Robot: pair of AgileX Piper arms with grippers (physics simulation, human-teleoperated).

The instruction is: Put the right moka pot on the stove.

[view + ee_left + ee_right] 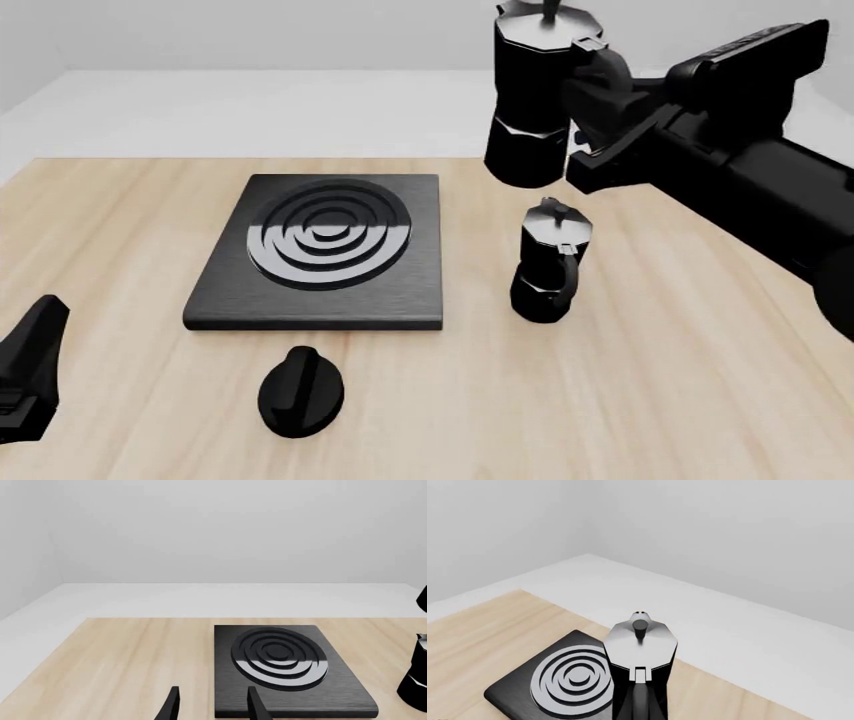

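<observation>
Pretty bare setup here. The table [694,400] is light wood with a pale, streaky grain running along its length, and it fills most of the front view. Past its far edge there's a flat light-grey floor [267,110] that goes back to plain white walls [233,530]. In the right wrist view you can see two walls meeting in a soft corner [590,515]. Lighting is even and diffuse, with only faint shadows on the wood, so everything has that clean, washed-out render look.
</observation>
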